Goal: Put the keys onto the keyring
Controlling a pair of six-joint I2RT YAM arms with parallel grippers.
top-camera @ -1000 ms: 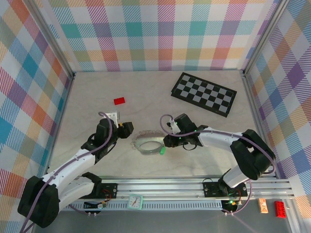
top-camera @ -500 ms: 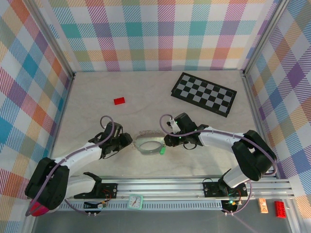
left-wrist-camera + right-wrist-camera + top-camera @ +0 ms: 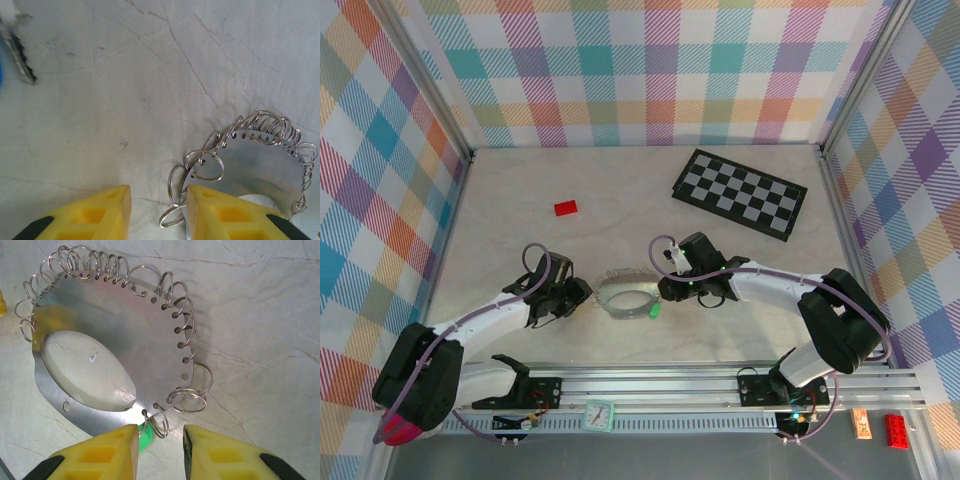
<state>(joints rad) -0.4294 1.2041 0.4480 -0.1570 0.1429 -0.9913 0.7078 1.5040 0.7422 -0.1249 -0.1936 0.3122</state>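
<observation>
Left jaws: partly apart and low over the surface [image 3: 510, 200], gripping nothing. Bare surface shows between my yellow fingers [image 3: 95, 215], and one finger sits against the end rings of the keyring [image 3: 255, 160].
Right jaws: partly apart at the opposite end of the keyring [image 3: 125, 340]. One small split ring and a sliver of green lie in the gap between my fingers [image 3: 105, 452], and I see neither pinched.
Keyring: a flat silvery plate [image 3: 605, 297] with an oval hole and small wire rings threaded along its edge. It lies flat between my two arms.
Green key [image 3: 145, 436]: mostly hidden under the plate's edge, at my right jaws; from above it shows at the keyring's near corner [image 3: 653, 311].
Blue key [image 3: 17, 50]: its toothed blade and a slip of blue head lie on the surface, well apart from the keyring.
Red block [image 3: 565, 208]: far from both arms, toward the back left.
Checkerboard [image 3: 740, 193]: back right, untouched.
</observation>
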